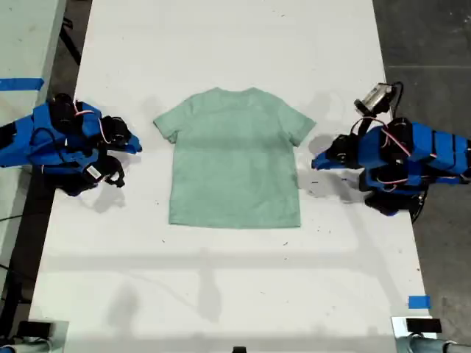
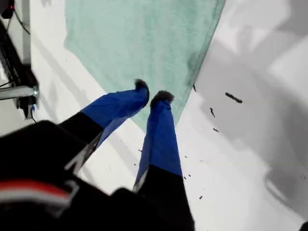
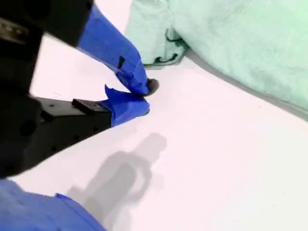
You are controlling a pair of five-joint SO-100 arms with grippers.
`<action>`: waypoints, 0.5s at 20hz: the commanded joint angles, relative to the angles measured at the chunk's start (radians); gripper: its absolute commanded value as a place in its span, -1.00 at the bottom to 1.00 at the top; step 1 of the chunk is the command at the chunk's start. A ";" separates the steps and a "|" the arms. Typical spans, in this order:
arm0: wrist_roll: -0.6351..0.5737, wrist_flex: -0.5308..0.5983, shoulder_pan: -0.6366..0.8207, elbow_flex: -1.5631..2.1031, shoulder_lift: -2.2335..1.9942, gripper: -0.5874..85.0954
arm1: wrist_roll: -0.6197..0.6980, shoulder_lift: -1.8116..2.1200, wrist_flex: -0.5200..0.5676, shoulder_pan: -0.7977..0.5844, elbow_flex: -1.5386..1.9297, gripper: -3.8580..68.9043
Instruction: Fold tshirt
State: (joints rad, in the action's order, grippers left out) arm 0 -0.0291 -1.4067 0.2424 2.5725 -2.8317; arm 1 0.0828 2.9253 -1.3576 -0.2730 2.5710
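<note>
The pale mint-green tshirt (image 1: 235, 162) lies flat and spread out in the middle of the white table (image 1: 235, 294), collar toward the far edge. My first gripper (image 1: 316, 162) is the blue one at the exterior view's right, just off the shirt's side edge. In its wrist view it is shut on nothing (image 2: 153, 94), hovering near a lower corner of the tshirt (image 2: 144, 38). My second gripper (image 1: 136, 145), at the exterior view's left, is shut and empty (image 3: 146, 96) on bare table, a short way from the sleeve of the tshirt (image 3: 159, 48).
Blue tape marks (image 1: 418, 301) sit near the front corner at the exterior view's right, and another (image 1: 20, 83) on the side bench at its left. Metal clamps (image 1: 416, 327) hold the table's front edge. Small dark specks (image 2: 233, 97) dot the table.
</note>
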 commanded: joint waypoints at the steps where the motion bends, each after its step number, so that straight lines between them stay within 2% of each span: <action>1: -0.164 -0.097 0.150 -0.380 0.291 -0.99 | 0.167 -0.166 -0.049 -0.176 -0.216 -0.76; 6: -0.434 -0.239 0.405 -0.845 0.653 -0.99 | 0.468 -0.512 -0.104 -0.502 -0.538 -0.72; 10: -0.525 -0.310 0.502 -1.081 0.850 -0.99 | 0.597 -0.746 -0.132 -0.611 -0.787 -0.67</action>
State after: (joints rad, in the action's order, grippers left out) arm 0 -0.5200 -1.6858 0.6949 1.6137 -2.0310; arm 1 0.6243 2.2365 -1.4788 -0.8452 1.9282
